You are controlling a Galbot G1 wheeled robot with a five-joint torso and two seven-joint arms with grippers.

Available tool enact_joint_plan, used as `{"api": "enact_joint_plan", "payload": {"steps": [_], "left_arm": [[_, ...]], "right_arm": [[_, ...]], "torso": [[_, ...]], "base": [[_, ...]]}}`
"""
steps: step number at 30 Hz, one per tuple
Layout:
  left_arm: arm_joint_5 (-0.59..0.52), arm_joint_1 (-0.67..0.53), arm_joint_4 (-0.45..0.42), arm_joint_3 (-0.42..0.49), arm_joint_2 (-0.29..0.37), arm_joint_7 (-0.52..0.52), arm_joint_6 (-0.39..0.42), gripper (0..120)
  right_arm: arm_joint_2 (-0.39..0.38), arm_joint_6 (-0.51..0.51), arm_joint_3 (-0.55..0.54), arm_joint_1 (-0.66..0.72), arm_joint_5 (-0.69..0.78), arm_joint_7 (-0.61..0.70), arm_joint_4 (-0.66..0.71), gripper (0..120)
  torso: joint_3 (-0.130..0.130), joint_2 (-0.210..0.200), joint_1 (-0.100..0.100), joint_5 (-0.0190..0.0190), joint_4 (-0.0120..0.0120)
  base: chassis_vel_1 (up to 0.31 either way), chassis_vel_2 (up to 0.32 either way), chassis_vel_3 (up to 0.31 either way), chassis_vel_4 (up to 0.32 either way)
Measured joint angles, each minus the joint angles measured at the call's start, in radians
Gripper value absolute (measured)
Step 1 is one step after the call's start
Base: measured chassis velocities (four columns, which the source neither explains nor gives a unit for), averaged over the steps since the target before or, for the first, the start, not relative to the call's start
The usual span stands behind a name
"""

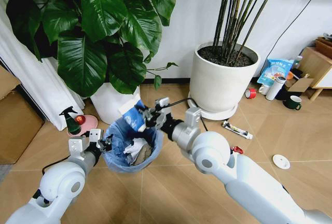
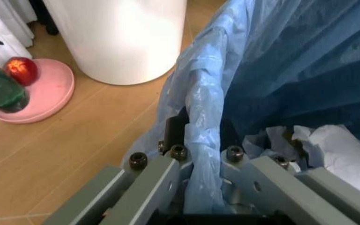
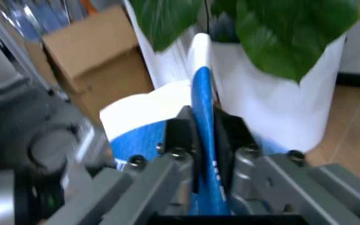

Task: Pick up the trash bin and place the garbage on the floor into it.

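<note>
The trash bin [image 1: 132,149], lined with a thin blue bag, hangs above the chevron floor [image 1: 171,187] with white paper wads [image 1: 136,147] inside; light and soft-rimmed, it seems best gripped where bag folds over rim. The left gripper [image 2: 202,157] pinches exactly that rim. The right gripper [image 3: 208,140], over the bin, clamps a flimsy blue-and-white wrapper [image 3: 202,140]. A tube [image 1: 237,129] and 1 white lid [image 1: 281,161] lie beyond.
</note>
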Motion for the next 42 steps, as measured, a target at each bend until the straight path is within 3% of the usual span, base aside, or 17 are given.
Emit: {"api": "enact_joint_plan", "payload": {"steps": [7, 13, 16, 19, 22, 27, 30, 36, 42], "left_arm": [[-0.004, -0.005, 0.002, -0.014, -0.006, 0.000, 0.001, 0], [-0.003, 0.005, 0.002, -0.022, -0.010, 0.001, 0.001, 0], [0.012, 0.026, -0.002, -0.044, -0.021, 0.005, -0.001, 0], [0.031, 0.039, -0.007, -0.057, -0.030, 0.012, -0.007, 0], [0.057, 0.073, -0.022, -0.083, -0.050, 0.021, -0.016, 0], [0.075, 0.102, -0.036, -0.097, -0.065, 0.029, -0.020, 0], [0.098, 0.135, -0.054, -0.105, -0.080, 0.038, -0.025, 0], [0.110, 0.154, -0.065, -0.105, -0.083, 0.042, -0.027, 0], [0.114, 0.161, -0.069, -0.105, -0.083, 0.043, -0.028, 0]], "right_arm": [[-0.018, -0.026, -0.033, 0.016, -0.001, 0.001, 0.000, 39], [-0.010, -0.021, -0.017, 0.016, -0.005, 0.017, -0.002, 53], [-0.026, -0.011, 0.072, -0.011, -0.030, 0.046, -0.013, 72], [-0.046, -0.005, 0.134, -0.051, -0.063, 0.049, -0.022, 81], [-0.087, -0.002, 0.266, -0.166, -0.172, 0.034, -0.047, 94], [-0.096, -0.002, 0.373, -0.267, -0.251, 0.003, -0.072, 99], [-0.076, 0.035, 0.523, -0.415, -0.394, -0.064, -0.134, 100], [-0.034, 0.093, 0.615, -0.544, -0.472, -0.108, -0.189, 100], [-0.018, 0.108, 0.631, -0.566, -0.485, -0.118, -0.203, 100]], "torso": [[0.000, 0.000, 0.000, 0.0000, 0.0000], [0.000, 0.000, 0.000, 0.0001, 0.0001], [0.000, 0.000, 0.000, 0.0000, 0.0002], [0.000, 0.000, 0.000, 0.0002, 0.0002], [0.000, 0.000, 0.000, 0.0003, -0.0003], [0.000, 0.000, 0.000, 0.0006, -0.0001], [0.000, 0.000, 0.000, 0.0005, -0.0001], [0.000, 0.000, 0.000, 0.0003, -0.0002], [0.000, 0.000, 0.000, -0.0007, 0.0002]], "base": [[0.000, 0.000, 0.000, 0.000], [0.000, 0.000, 0.000, 0.000], [0.000, 0.000, 0.000, 0.000], [0.000, 0.000, 0.000, 0.000], [0.000, 0.000, 0.000, 0.000], [0.000, 0.000, 0.000, 0.000], [0.000, 0.000, 0.000, 0.000], [0.000, 0.000, 0.000, 0.000], [-0.043, 0.040, 0.036, -0.049]]}}
